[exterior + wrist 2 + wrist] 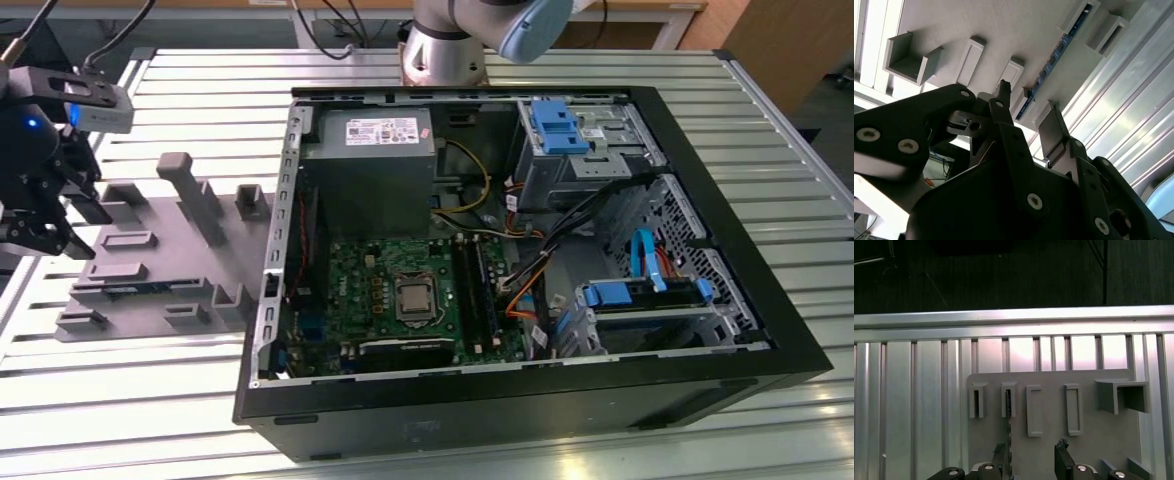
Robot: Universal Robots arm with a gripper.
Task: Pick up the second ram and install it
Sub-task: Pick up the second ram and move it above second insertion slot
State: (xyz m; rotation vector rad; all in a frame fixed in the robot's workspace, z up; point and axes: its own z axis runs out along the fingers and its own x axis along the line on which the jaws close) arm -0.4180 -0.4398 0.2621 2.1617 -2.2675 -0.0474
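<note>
Two fingers (1053,131) partly open, nothing between them: the pincer (40,215) hangs over the grey fixture (160,250) at the exterior view's left. The second ram (1054,60) sits edge-up in a slot of that fixture, just beneath the fingertips in the second wrist view. For a clean grab, I'd say: square the pads to the board's flat faces, centre along its length, come straight down. Tight edges here, with slot walls and raised posts (180,180) close by. Open room lies above; the computer case (534,400) stands just to the exterior view's right.
</note>
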